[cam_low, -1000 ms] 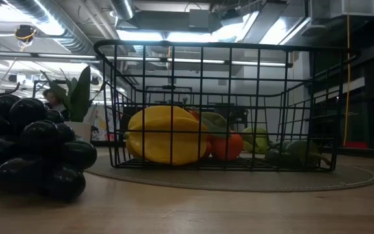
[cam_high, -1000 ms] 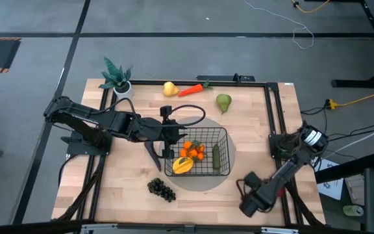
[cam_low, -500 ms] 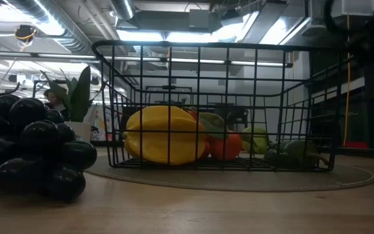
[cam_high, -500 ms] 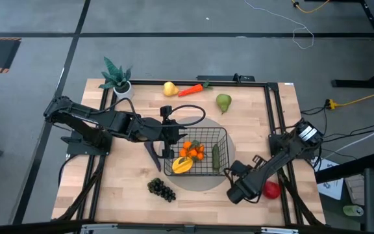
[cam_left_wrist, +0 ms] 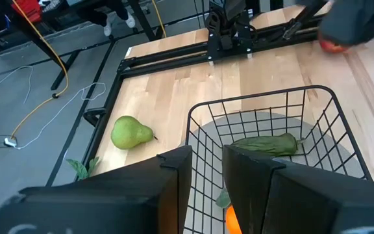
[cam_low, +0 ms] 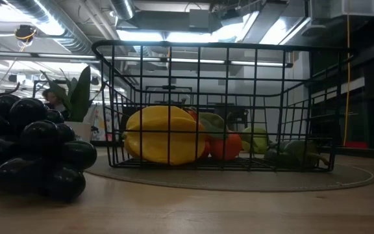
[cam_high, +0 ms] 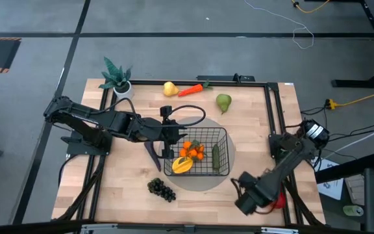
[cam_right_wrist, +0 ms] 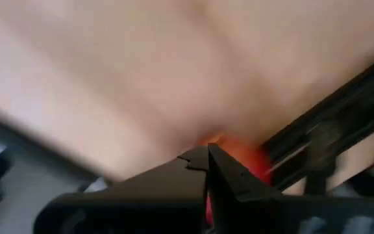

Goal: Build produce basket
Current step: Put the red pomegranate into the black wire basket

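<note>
The black wire basket (cam_high: 200, 153) stands on a round grey mat in mid-table. It holds a yellow star fruit (cam_high: 182, 165), oranges and a green cucumber (cam_left_wrist: 265, 144). My left gripper (cam_high: 168, 144) hovers above the basket's left side, slightly open. My right gripper (cam_high: 247, 203) hovers shut near the table's near right corner. A red apple (cam_high: 280, 201) peeks out beside that arm and shows just past the fingertips (cam_right_wrist: 206, 156) in the blurred right wrist view. Dark grapes (cam_high: 162, 189) lie near the front edge. My left gripper holds nothing, both fingers well above the basket's rim (cam_left_wrist: 193, 140). The fingers come from the table's left, slanting down a little. The basket rests upright on the mat.
A green pear (cam_high: 223, 102), a yellow pear (cam_high: 169, 88) and an orange carrot (cam_high: 192, 90) lie toward the far edge. A potted plant (cam_high: 117, 78) stands at the far left corner. A purple eggplant (cam_high: 153, 156) lies left of the basket. Black frame rails (cam_high: 279, 117) border the table.
My right gripper swung toward the basket, baring the red apple on the table, then drew back toward the near right corner. It rose and its wrist rolled as it went, and it stayed shut. The arm now covers most of the apple.
</note>
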Tool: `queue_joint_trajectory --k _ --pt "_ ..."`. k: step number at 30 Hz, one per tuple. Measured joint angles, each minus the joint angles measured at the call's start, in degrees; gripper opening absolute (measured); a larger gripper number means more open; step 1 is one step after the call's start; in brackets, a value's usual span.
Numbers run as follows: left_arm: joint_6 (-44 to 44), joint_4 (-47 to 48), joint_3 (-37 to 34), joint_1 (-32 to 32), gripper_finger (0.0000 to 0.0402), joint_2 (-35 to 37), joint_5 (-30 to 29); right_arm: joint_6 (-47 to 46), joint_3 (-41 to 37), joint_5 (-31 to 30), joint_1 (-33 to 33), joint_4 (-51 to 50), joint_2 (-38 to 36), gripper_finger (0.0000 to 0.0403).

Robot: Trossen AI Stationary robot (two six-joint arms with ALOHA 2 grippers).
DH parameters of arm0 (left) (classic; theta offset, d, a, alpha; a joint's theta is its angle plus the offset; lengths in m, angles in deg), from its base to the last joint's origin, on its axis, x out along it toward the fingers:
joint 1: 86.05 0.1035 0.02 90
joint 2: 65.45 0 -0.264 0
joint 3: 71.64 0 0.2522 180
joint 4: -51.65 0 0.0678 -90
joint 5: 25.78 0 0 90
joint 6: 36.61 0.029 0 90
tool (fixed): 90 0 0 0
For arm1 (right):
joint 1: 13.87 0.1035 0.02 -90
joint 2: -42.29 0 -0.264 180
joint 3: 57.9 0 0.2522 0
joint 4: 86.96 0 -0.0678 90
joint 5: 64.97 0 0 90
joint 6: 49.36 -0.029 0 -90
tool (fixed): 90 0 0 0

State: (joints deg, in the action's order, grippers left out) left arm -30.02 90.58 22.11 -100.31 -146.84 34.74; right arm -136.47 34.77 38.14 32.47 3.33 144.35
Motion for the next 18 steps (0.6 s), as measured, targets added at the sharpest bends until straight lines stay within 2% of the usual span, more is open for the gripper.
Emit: queue_joint_trajectory --k 7,12,18 --pt "0.02 0.11 0.00 0.00 0.0077 0.00 -0.02 -13.33 -0.02 9.68 7.43 9.65 0.00 0.0000" --pt "0.03 0.11 0.00 0.00 0.0077 0.00 -0.02 -24.92 -0.02 20.89 12.07 9.27 0.01 0.0000" --pt "0.04 0.11 0.00 0.14 0.0077 0.00 -0.01 -26.43 -2.27 21.97 14.72 7.62 0.02 0.0000"
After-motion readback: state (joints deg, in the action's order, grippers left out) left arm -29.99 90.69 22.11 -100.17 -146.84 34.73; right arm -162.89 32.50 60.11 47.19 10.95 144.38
